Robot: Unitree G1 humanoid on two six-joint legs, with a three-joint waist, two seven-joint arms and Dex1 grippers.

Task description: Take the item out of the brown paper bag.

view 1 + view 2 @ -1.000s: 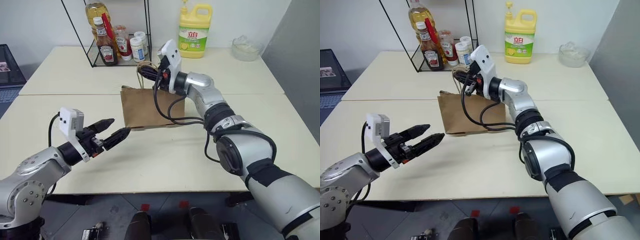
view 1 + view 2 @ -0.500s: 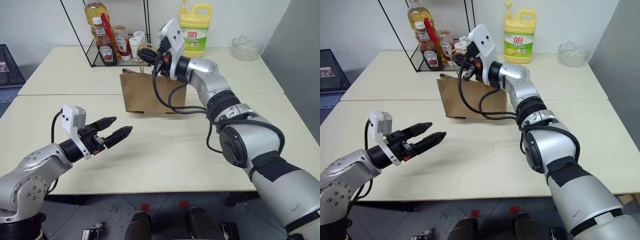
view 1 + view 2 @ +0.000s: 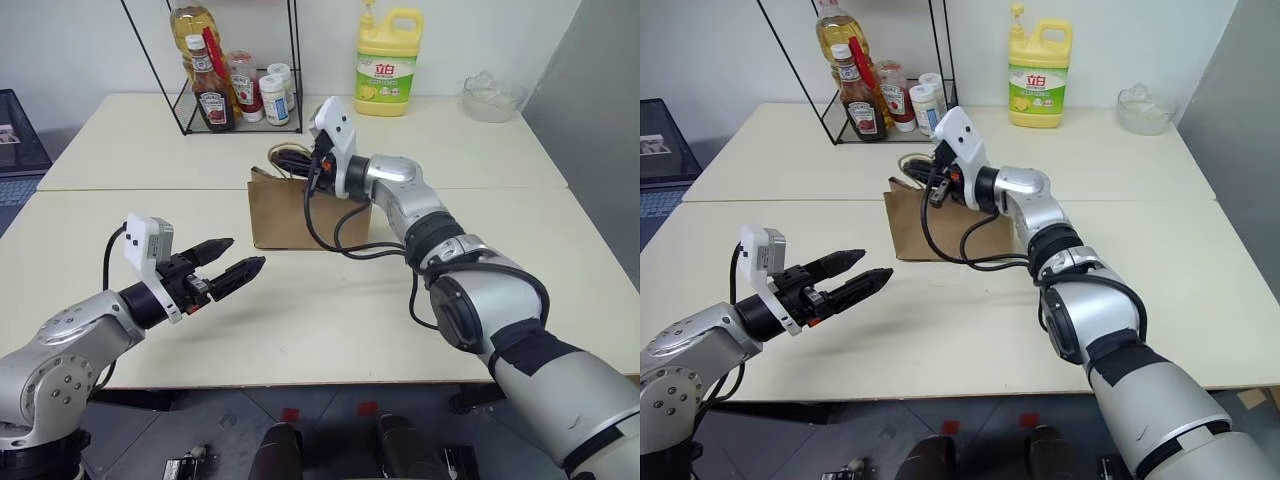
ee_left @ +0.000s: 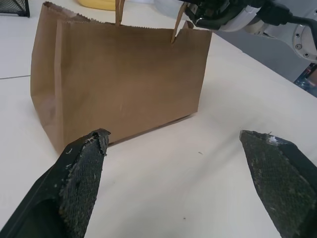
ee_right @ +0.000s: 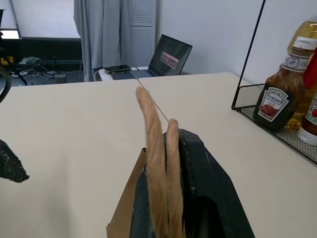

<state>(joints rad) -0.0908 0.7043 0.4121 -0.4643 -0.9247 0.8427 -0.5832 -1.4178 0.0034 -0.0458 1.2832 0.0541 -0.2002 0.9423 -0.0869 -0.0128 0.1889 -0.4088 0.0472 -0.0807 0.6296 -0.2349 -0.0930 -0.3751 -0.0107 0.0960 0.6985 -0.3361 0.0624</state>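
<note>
The brown paper bag [image 3: 305, 212] stands upright on the cream table [image 3: 330, 300], its mouth facing up. My right gripper [image 3: 297, 160] is at the bag's top edge, shut on the tan twine handles [image 5: 157, 163], which run up between its black fingers [image 5: 198, 173]. My left gripper [image 3: 236, 260] hovers open a short way in front of the bag and to its left, pointing at it with nothing between its fingers [image 4: 81, 173]. The left wrist view shows the bag's creased front [image 4: 124, 84]. The item is hidden from view.
A black wire rack [image 3: 225, 95] with sauce and oil bottles stands behind the bag. A yellow detergent jug [image 3: 388, 62] and a glass bowl [image 3: 492, 95] sit at the back right. A seam [image 3: 120, 190] joins two tables. An open laptop [image 5: 171, 54] is beyond the table.
The right gripper raised the bag by its handles half a second ago and has now lowered it back onto the table. The left gripper has stayed where it was, open.
</note>
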